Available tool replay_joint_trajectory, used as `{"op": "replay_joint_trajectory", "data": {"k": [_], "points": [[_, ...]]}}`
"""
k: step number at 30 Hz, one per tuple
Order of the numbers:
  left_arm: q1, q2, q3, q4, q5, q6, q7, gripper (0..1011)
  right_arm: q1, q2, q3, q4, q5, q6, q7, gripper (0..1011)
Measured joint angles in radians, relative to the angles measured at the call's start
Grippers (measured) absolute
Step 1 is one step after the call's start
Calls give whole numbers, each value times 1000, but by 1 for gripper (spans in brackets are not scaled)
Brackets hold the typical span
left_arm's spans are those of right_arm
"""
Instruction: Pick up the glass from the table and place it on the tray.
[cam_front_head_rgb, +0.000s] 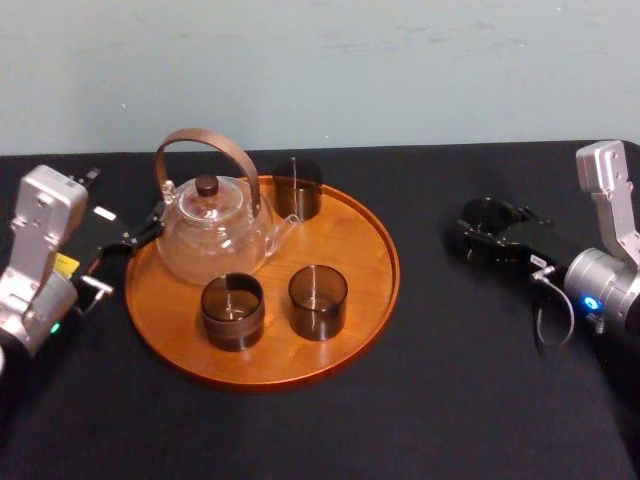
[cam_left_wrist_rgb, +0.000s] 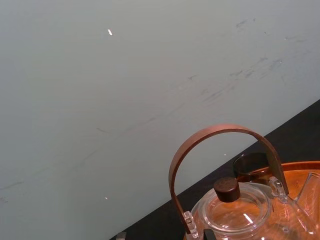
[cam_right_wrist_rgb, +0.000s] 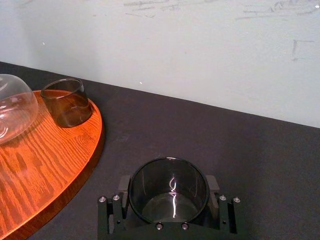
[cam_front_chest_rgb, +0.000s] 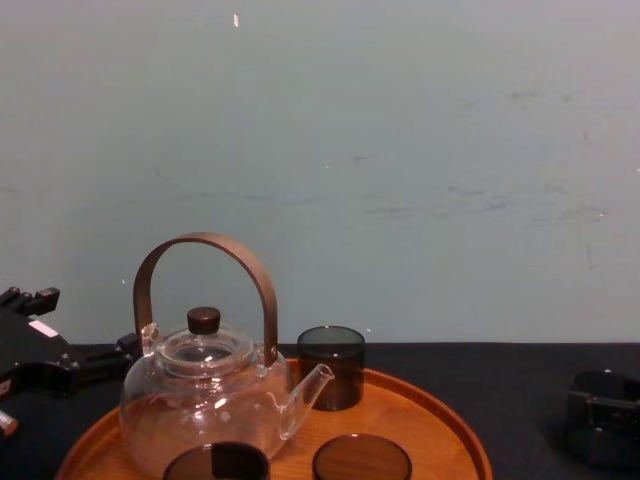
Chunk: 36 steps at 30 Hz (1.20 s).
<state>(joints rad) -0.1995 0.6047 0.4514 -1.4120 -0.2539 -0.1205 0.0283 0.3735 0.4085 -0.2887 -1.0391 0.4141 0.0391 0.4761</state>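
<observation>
A dark smoked glass (cam_right_wrist_rgb: 168, 189) stands on the black table (cam_front_head_rgb: 450, 380), right of the tray. My right gripper (cam_right_wrist_rgb: 169, 192) is shut on it, one finger pressed against each side. The same glass (cam_front_head_rgb: 487, 228) shows from the head view, in the right gripper (cam_front_head_rgb: 492, 236). The round orange-brown wooden tray (cam_front_head_rgb: 350, 260) lies at centre left. My left gripper (cam_front_head_rgb: 128, 245) rests open at the tray's left rim, beside the teapot, holding nothing.
The tray carries a glass teapot (cam_front_head_rgb: 212, 232) with a brown arched handle and three other dark glasses: one at the back (cam_front_head_rgb: 297, 188) and two at the front (cam_front_head_rgb: 232, 311) (cam_front_head_rgb: 318, 301). A pale blue-green wall stands behind the table.
</observation>
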Motion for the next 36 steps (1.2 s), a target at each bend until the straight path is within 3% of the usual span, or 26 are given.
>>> {"op": "replay_joint_trajectory", "data": {"k": [15, 28, 36], "points": [[0, 0, 0, 0, 0, 0, 0, 1001, -5, 3, 3, -11, 8, -2, 16, 916], [0, 0, 0, 0, 0, 0, 0, 1001, -34, 25, 10, -118, 26, 16, 19, 916], [0, 0, 0, 0, 0, 0, 0, 1001, -35, 28, -7, -167, 27, 32, 19, 916]]}}
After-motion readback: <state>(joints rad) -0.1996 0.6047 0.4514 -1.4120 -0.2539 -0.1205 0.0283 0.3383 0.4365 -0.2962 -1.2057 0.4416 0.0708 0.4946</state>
